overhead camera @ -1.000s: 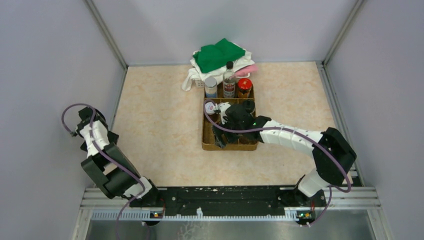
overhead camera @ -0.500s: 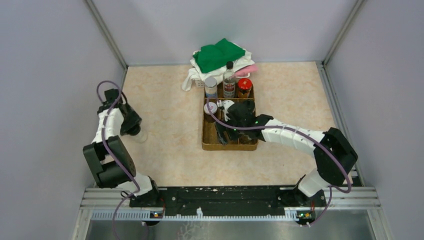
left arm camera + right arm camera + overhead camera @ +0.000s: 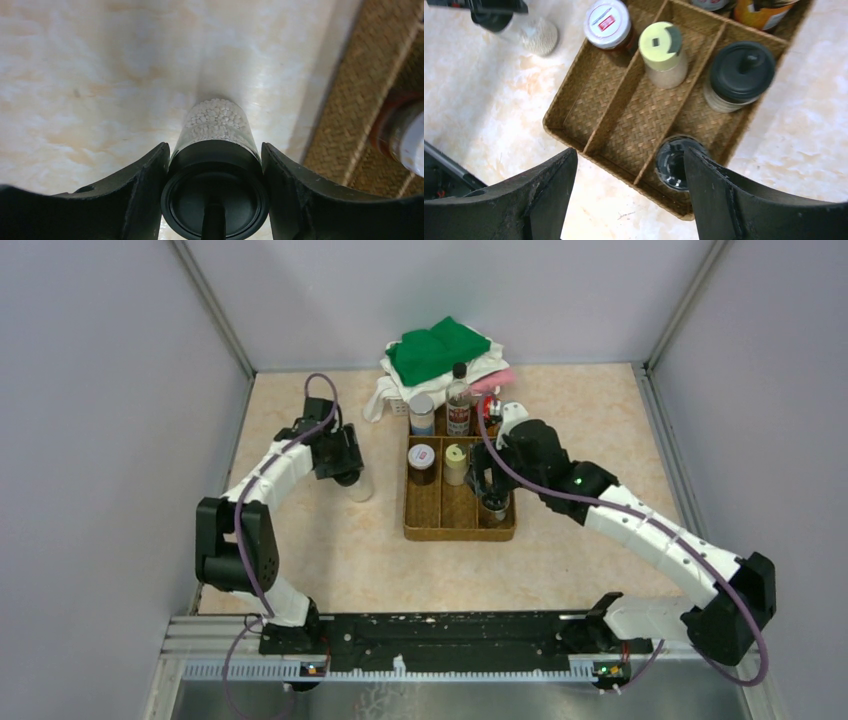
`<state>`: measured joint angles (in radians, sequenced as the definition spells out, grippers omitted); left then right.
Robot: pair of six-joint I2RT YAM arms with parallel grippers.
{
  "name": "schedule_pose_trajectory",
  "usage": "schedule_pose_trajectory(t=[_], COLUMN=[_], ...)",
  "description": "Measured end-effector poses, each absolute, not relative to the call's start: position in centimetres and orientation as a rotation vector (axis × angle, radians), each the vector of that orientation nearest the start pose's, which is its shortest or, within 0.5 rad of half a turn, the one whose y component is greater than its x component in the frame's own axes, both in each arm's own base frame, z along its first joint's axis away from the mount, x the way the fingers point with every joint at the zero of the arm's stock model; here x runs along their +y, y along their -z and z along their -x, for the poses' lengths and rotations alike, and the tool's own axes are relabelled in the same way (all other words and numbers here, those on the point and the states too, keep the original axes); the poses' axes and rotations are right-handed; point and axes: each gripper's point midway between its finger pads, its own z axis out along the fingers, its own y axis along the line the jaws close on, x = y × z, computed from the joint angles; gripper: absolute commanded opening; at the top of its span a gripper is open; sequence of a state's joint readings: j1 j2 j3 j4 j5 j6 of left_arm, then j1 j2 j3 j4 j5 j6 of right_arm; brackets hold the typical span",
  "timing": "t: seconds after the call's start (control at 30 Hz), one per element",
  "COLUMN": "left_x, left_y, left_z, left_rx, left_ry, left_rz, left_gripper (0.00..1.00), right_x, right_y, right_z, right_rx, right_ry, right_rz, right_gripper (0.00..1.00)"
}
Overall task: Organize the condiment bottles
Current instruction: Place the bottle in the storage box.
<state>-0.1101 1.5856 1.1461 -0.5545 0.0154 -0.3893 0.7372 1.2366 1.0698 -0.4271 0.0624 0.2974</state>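
Note:
My left gripper (image 3: pixel 345 470) is shut on a clear black-capped jar of white granules (image 3: pixel 216 125), held upright left of the brown tray (image 3: pixel 425 525); the jar also shows in the top view (image 3: pixel 359 486). My right gripper (image 3: pixel 629 152) is open and empty above the tray's near right part. In the tray stand a white-lidded jar (image 3: pixel 607 22), a yellowish-lidded one (image 3: pixel 659 42), a black-lidded jar (image 3: pixel 741 72) and a small black-lidded one (image 3: pixel 676 162). At the tray's back stand a grey-lidded bottle (image 3: pixel 422 410), the tall clear bottle (image 3: pixel 459 400) and a red-lidded jar (image 3: pixel 488 405).
A pile of green and white cloths (image 3: pixel 440 350) lies behind the tray against the back wall. Grey walls close in the table on three sides. The tray's edge (image 3: pixel 370 100) is just right of the held jar.
My left arm has swung from the far left wall toward the tray, carrying the granule jar. My right gripper has moved from the tray's left-middle to above its right column.

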Motion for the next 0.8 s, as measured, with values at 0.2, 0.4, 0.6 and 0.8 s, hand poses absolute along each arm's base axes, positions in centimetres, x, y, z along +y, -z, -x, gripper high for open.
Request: schedule_pose_trajectory(t=[0.2, 0.4, 0.6, 0.8], left_x=[-9.9, -10.3, -10.9, -13.4], left_y=[-9.9, -10.0, -12.3, -16.7], left_z=[-36.5, -35.3, -35.3, -35.5], left_rx=[2.581, 2.636, 2.614, 2.523], left_ry=[0.246, 0.209, 0.217, 0.329], left_rz=[0.217, 0.179, 0.130, 0.026], left_gripper=[0.19, 0.19, 0.20, 0.20], right_x=[22.9, 22.7, 22.4, 22.1], right_y=[-22.4, -22.0, -21.7, -21.7], right_z=[-27.4, -27.2, -27.3, -27.5], right_rx=[2.141, 2.162, 2.170, 2.169], right_ry=[-0.482, -0.481, -0.462, -0.446], right_rz=[0.362, 0.335, 0.322, 0.294], right_gripper=[0.77, 0.77, 0.76, 0.77])
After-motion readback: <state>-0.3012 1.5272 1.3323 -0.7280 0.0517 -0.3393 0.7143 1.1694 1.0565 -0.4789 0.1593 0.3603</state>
